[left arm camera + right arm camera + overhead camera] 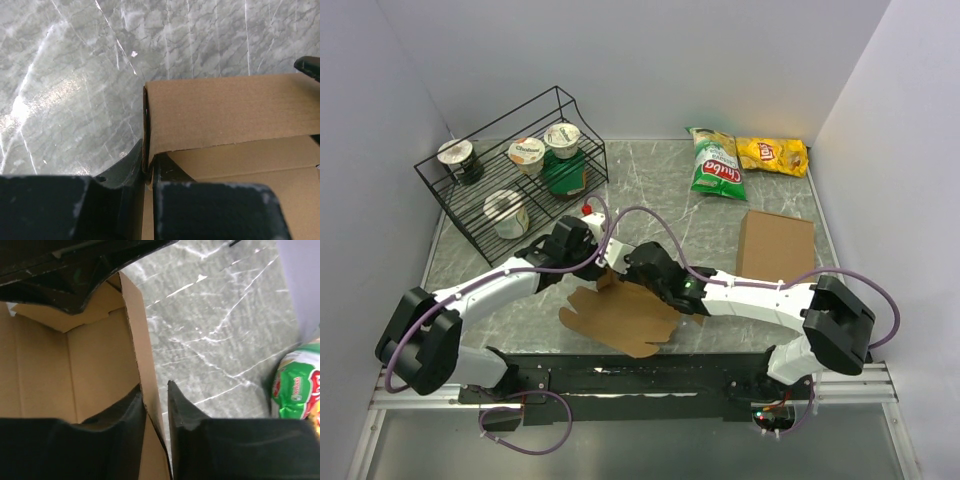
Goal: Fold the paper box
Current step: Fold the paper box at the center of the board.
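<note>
Left end effector (148, 170): clamped on the box (225, 110). The end of a raised wall sits deep between the jaws.
Right end effector (156, 395): its fingers (132, 410) stand either side of another upright wall and are still closing on it. I read that as not yet a pinch.
Meeting point: from above, my two tips are nearly touching over the box's far corner.
Box position: on the worktop (650, 190), centred between the arms and near the front. The far side is lifted at the grippers, the near part lies flat, and the nearest flap reaches the front edge.
Box look: brown kraft card, die-cut, with notched flaps and a rounded tab. The creases show as straight lines, and only the far corner stands up.
Handling, my judgement: light, thin and springy. It should hinge readily at the creases but kink if I squeeze a bare panel, and it will likely skate on the smooth stone-look worktop.
Where to hold: on wall edges close to a crease or corner, not at the flap tips.
Progress, my judgement: early, with one corner forming.
Further out: a plain slab (776, 245) lies to the right, well apart. A wire rack (490, 175) and two snack bags (715, 165) sit towards the back.
</note>
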`<act>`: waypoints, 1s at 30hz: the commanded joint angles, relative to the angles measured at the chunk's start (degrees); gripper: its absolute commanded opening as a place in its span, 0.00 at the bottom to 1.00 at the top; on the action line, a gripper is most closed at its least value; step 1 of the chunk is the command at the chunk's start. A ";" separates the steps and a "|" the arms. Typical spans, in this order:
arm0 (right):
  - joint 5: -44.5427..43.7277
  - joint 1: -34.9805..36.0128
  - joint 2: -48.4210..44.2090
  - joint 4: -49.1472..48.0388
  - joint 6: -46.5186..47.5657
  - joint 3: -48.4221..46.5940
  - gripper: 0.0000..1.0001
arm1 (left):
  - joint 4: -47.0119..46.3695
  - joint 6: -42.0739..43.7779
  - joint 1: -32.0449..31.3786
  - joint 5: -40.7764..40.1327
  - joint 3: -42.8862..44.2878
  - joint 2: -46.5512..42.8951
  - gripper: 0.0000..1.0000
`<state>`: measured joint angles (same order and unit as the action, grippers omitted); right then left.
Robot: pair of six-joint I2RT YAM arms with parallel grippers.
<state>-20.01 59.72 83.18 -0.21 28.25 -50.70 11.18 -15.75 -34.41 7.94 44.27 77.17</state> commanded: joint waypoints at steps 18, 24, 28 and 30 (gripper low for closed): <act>-5.66 3.03 3.05 -4.72 2.08 1.66 0.00 | -18.47 -2.88 2.07 -1.61 -9.46 -2.72 0.27; -5.22 3.29 3.13 -4.36 1.46 2.00 0.00 | -24.88 -4.90 2.07 -2.15 -14.29 -4.74 0.20; -5.83 3.91 3.83 -3.84 1.11 1.92 0.00 | -29.37 -6.84 2.07 -0.30 -16.23 -4.83 0.21; -5.83 4.00 4.10 -3.31 0.58 1.74 0.00 | -30.25 -6.93 2.07 0.05 -16.32 -4.13 0.22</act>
<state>-24.62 63.22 86.54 -3.38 30.92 -49.08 -11.40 -20.91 -32.32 7.11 28.03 73.76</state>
